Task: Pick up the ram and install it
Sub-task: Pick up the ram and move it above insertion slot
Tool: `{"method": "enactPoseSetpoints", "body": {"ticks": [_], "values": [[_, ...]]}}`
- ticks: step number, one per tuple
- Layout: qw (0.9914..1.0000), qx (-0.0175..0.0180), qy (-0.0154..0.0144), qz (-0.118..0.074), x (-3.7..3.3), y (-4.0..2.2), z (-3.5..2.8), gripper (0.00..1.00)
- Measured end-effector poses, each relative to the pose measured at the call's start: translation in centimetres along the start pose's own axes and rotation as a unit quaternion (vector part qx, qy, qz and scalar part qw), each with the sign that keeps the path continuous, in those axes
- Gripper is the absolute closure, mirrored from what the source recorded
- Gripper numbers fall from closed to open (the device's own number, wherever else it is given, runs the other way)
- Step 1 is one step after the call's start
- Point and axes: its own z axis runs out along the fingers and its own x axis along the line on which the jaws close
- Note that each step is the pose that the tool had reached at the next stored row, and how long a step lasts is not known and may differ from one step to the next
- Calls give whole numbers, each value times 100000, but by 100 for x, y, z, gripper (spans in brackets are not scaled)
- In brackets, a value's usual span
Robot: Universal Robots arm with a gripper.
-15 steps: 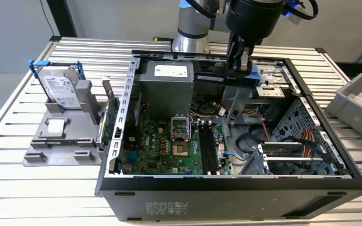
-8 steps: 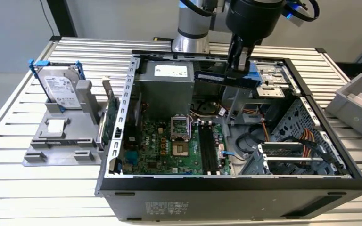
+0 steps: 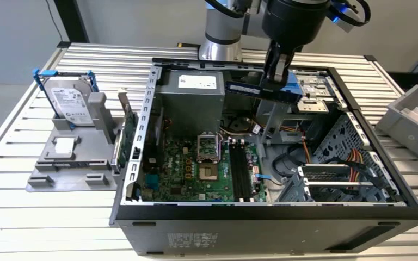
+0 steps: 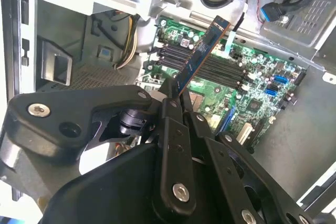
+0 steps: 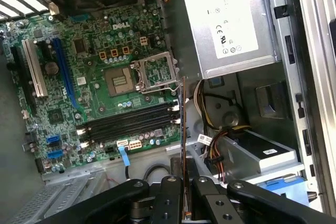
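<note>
While the arm hangs over the open computer case (image 3: 133,179), the pincer (image 3: 278,81) is clamped tight on the ram stick (image 3: 241,88), and you can see that grip in both wrist views: the black fingers (image 4: 170,114) pinch the middle of the blue stick (image 4: 202,56), which juts out from them at a slant. Edge-on in the first wrist view, the stick (image 5: 182,124) is a thin line rising out of the pincer (image 5: 185,182). So the pick is done, I'd say, and the install is not. The stick is up in the air, well clear of the motherboard (image 3: 183,168), touching nothing but the fingers. The four black memory slots (image 5: 131,121) lie below and all look bare; in the exterior view they (image 3: 241,171) sit lower in the picture than the stick, beside the CPU socket (image 3: 207,147), so lining up and pressing home are both left to do.

Around it now: the grey power supply (image 3: 191,100) stands just beside the stick towards the exterior view's left, and a blue drive caddy (image 3: 290,89) is right by the fingers. A tangle of cables (image 5: 212,145) runs close to one end of the slots, and a loop of black cable lies on the side towards the exterior view's right, so there are cables to clear on the way down. Outside the case, a hard drive (image 3: 71,103) stands in a grey holder (image 3: 63,163) on the slatted table (image 3: 20,217), with a grey bin (image 3: 412,117) well off on the other side
</note>
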Motion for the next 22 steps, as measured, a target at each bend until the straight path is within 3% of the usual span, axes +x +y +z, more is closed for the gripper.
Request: {"method": "enactPoseSetpoints", "body": {"ticks": [8, 15, 22], "values": [[99970, 216, -20, 2432, 16, -11, -1, 100], [99812, 543, -54, 6107, 22, -12, -1, 100], [99693, 694, -62, 7803, 44, -31, -4, 100]]}}
